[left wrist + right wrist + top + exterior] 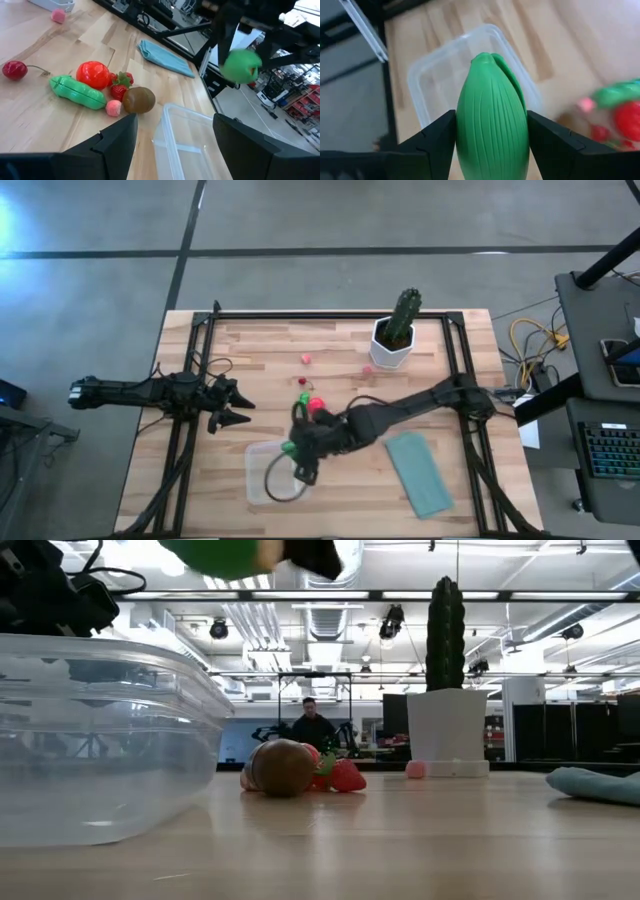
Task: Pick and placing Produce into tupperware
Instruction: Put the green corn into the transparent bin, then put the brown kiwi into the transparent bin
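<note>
From above: the right tool (296,448) reaches across the wooden bench (250,360) and hangs over the far right corner of the clear container (275,472), clamped on a green ribbed vegetable (289,447) of which only a small patch shows. The remaining toy produce lies in a loose cluster just beyond the container, a red piece (316,406) among them, with two pink bits farther toward the potted cactus (397,330). A folded teal cloth (418,472) lies to the right. The left tool (236,406) waits at the bench's left side, fingers spread and empty.

At bench level: the container (100,735) fills the left foreground; the green vegetable (215,555) hangs above it, clear of the rim. A brown round fruit (282,767) and a strawberry (346,776) sit together on the bench behind. A person (313,727) stands in the room beyond.

From the left wrist: a long green pod (77,91) lies flat beside a red tomato (93,74), with a cherry (14,69) apart from them.

From the right wrist: the vegetable (491,120) is pinched across its width between the two dark fingers (431,145), its long axis running straight out from the tool and its tapered tip pointing at the container (440,75) below.
</note>
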